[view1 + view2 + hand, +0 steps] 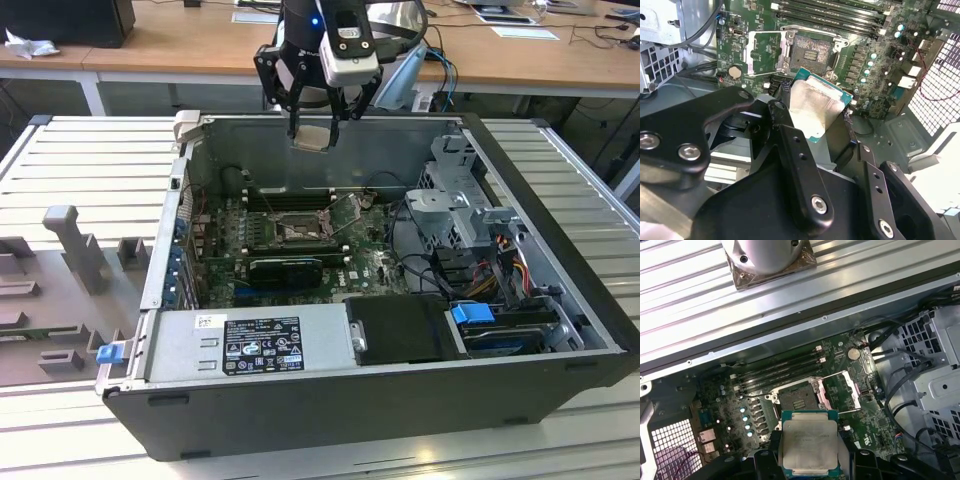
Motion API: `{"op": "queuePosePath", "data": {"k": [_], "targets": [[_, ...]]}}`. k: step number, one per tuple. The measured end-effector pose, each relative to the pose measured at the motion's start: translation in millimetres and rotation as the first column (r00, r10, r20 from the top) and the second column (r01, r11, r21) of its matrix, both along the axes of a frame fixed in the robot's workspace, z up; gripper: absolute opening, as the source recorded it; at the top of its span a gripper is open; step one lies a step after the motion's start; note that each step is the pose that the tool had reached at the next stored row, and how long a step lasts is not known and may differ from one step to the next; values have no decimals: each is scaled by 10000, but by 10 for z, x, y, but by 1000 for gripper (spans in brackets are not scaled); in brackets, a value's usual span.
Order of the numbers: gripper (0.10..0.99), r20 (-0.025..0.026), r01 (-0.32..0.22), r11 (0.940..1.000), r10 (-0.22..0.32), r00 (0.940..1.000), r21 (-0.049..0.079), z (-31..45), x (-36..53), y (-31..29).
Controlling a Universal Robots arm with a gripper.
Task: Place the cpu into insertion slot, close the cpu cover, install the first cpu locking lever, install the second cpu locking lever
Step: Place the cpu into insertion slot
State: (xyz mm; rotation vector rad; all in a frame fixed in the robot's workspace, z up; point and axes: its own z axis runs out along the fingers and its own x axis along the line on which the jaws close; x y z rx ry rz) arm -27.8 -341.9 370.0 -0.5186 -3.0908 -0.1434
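**Near edge, exterior view.** I log a silver power supply [250, 343] with a label. It lies along the near wall of the open computer case [400, 410]. A black box [400, 328] sits just beside it toward the exterior view's right, with a blue tab [472, 313] past that. The case lies on a ribbed metal table [80, 150]. Grey fixtures [75, 245] stand on the table at the exterior view's left, apart from the case.

**Mid case.** A green board [365, 265] covers the floor of the case, with a long black card [285, 268] lying across it. Just beyond the card is the socket [300, 230], its dark centre bare. The cover [839, 390], a thin metal frame, is swung open off the socket on the side toward the exterior view's right. Long black memory slots [290, 198] run just beyond the socket. A metal drive cage [455, 205] stands at the exterior view's right.

**Far side.** The gripper [313, 125] hangs above the case's far wall, jaws drawn in on the chip [312, 138] and gripping two opposite edges. In both wrist views I see the chip held flat in the air, silver top to the camera. It is well clear of the socket and touches only the fingers.

**Beyond the case.** A wooden desk [150, 50] stands past the table.
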Motion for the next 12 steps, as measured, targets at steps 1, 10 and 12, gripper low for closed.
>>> {"op": "queuePosePath", "data": {"k": [1,10,12], "targets": [[529,0,19,10000,-19,10000,0,0,0,0],[529,0,211,9998,-211,9998,0,0,0,0],[529,0,266,9996,-266,9996,0,0,0,0]]}}
